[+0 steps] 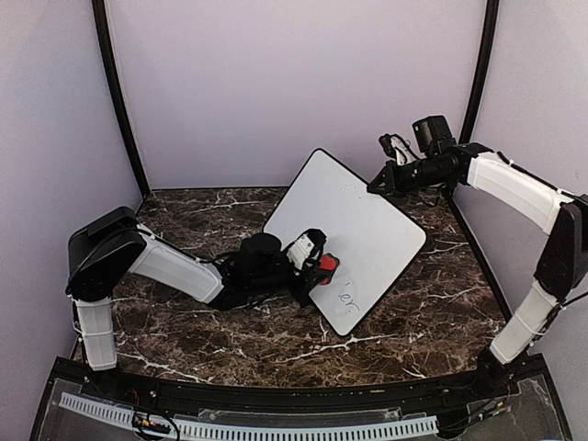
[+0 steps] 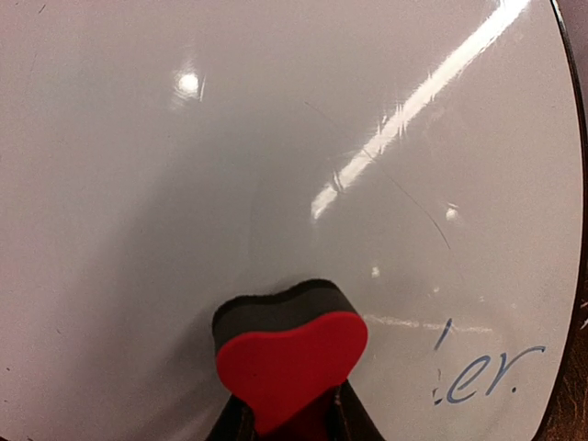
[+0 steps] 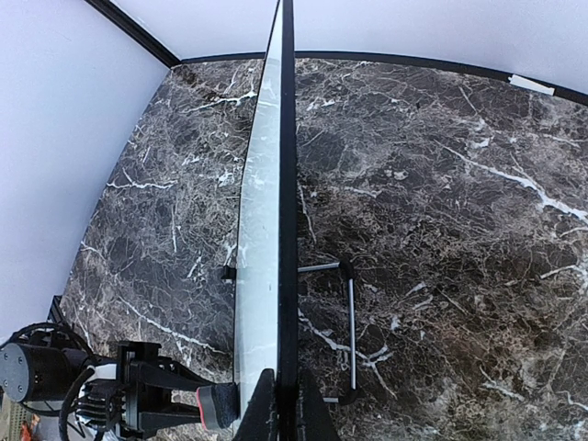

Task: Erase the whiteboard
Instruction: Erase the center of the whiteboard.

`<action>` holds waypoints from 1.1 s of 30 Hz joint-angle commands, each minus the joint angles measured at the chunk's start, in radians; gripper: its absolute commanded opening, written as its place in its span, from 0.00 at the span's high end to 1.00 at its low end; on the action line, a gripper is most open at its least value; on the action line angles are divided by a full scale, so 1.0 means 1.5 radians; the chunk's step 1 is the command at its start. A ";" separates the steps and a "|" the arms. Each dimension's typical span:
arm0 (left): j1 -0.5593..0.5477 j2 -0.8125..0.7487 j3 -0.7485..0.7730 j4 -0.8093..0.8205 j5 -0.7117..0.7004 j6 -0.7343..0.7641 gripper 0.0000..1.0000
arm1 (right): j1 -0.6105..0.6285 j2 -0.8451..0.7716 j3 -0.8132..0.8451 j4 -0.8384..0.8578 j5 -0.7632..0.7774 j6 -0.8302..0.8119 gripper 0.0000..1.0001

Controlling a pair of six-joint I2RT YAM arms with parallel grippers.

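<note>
Lighting is bright and even. In the left wrist view the whiteboard (image 2: pixel 184 184) carries a diagonal glare streak and a small hotspot; its edge bows from lens distortion. Shadows are soft.

left jaws cropped at wrist view's bottom, whiteboard (image 3: pixel 266 230) edge-on in right wrist view (face barely seen), overhead letters (image 1: pixel 347 299) too small to read

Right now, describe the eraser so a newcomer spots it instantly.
Find the big whiteboard standing tilted on edge. Pressed to its lower face, in the left gripper, is the eraser: a red heart-shaped block with dark felt, the only red thing there.
</note>
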 commanded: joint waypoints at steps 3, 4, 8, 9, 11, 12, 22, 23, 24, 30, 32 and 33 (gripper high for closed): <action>-0.008 0.034 0.021 -0.120 0.006 0.038 1.00 | 0.018 0.000 -0.008 -0.028 -0.020 0.006 1.00; -0.009 0.030 0.034 -0.119 0.021 0.047 1.00 | 0.018 -0.001 -0.008 -0.029 -0.018 0.006 1.00; -0.009 -0.001 0.072 -0.130 0.057 0.064 1.00 | 0.018 -0.005 -0.009 -0.030 -0.019 0.006 1.00; -0.011 -0.006 0.079 -0.138 0.057 0.067 1.00 | 0.018 -0.005 -0.009 -0.030 -0.018 0.006 1.00; -0.015 -0.010 0.097 -0.151 0.054 0.076 1.00 | 0.017 -0.006 -0.009 -0.029 -0.018 0.006 1.00; -0.020 -0.011 0.098 -0.153 0.054 0.079 1.00 | 0.018 -0.007 -0.009 -0.029 -0.018 0.006 1.00; -0.060 -0.035 0.082 -0.207 0.057 0.126 1.00 | 0.018 -0.004 -0.005 -0.029 -0.023 0.006 1.00; -0.067 -0.034 0.077 -0.211 0.044 0.135 1.00 | 0.018 -0.004 -0.005 -0.029 -0.022 0.006 1.00; -0.070 -0.030 0.075 -0.217 0.039 0.139 1.00 | 0.018 -0.004 -0.005 -0.029 -0.022 0.006 1.00; -0.076 -0.012 0.065 -0.224 -0.031 0.134 1.00 | 0.018 -0.004 -0.011 -0.026 -0.023 0.007 1.00; -0.076 -0.003 0.076 -0.233 -0.089 0.130 1.00 | 0.018 -0.005 -0.010 -0.026 -0.023 0.008 1.00; -0.072 0.005 0.082 -0.240 -0.102 0.129 1.00 | 0.018 -0.005 -0.008 -0.026 -0.022 0.008 1.00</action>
